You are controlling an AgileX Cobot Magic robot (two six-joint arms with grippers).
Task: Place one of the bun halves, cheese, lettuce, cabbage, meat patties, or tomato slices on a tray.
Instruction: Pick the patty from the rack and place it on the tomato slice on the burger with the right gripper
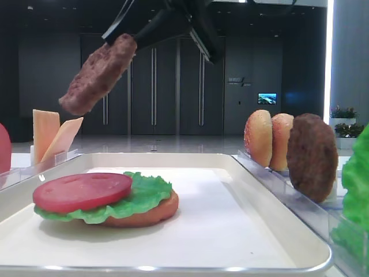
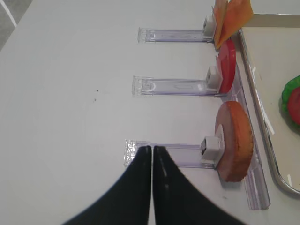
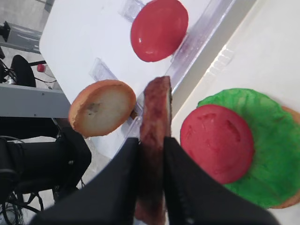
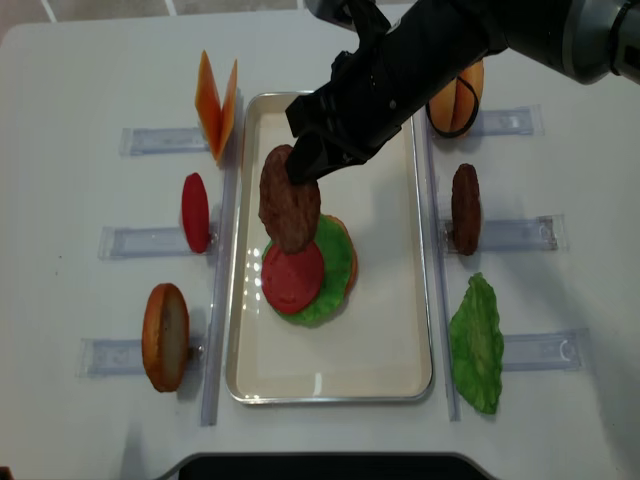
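Note:
My right gripper [image 3: 151, 145] is shut on a dark brown meat patty [image 4: 290, 200], gripped edge-on and tilted in the air over the white tray [image 4: 330, 395]. Below it on the tray sits a stack: a bun half [image 1: 155, 212], green lettuce [image 4: 335, 265] and a tomato slice [image 4: 293, 277] on top. In the high exterior view the held patty [image 1: 98, 75] hangs well above that tomato slice [image 1: 83, 192]. My left gripper [image 2: 152, 149] is shut and empty over the bare table, at the end of a clear rack [image 2: 164, 154].
Left of the tray stand cheese slices [image 4: 215, 105], a tomato slice [image 4: 195, 212] and a bun half [image 4: 165, 335] on clear racks. On the right are bun halves [image 4: 455, 100], another patty [image 4: 464, 208] and a lettuce leaf [image 4: 478, 345].

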